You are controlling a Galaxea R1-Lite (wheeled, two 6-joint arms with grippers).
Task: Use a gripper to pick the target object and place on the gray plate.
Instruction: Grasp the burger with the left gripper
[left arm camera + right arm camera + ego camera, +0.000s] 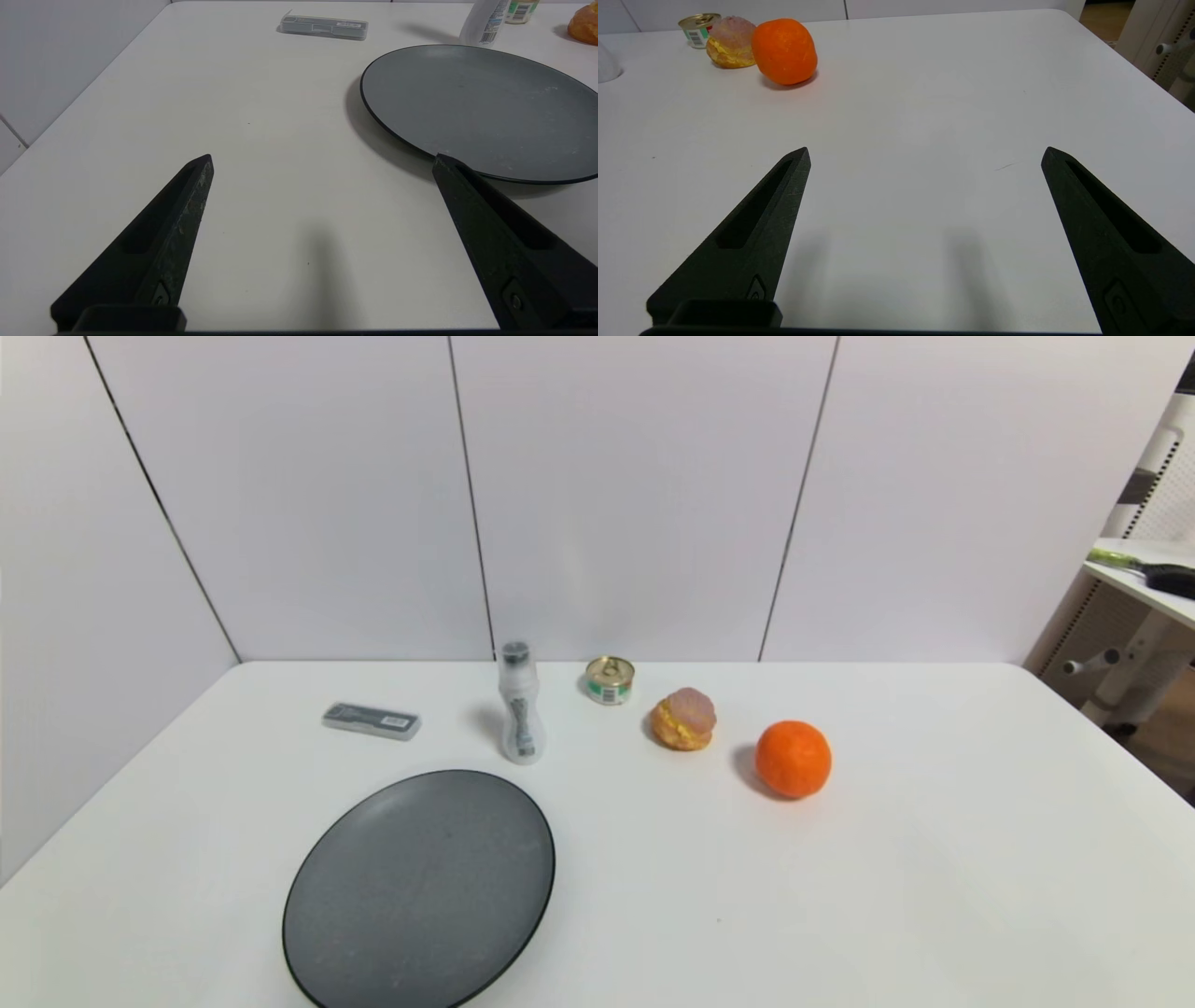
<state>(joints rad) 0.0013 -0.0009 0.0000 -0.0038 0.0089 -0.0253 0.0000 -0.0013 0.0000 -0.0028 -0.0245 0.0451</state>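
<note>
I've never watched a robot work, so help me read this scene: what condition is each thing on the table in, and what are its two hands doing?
Left hand: open, empty, above the table beside the plate.
Right hand: open, empty, above bare table.
Gray plate: flat, nothing on it.
Cream puff: on the table, untouched.
Orange: whole, on the table.
Small can: upright, lid on.
Bottle: upright, capped.
Flat case: lying flat.

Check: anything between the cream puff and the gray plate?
Head view: only bare white table between the cream puff and the gray plate; the white bottle stands just off that line.
</note>
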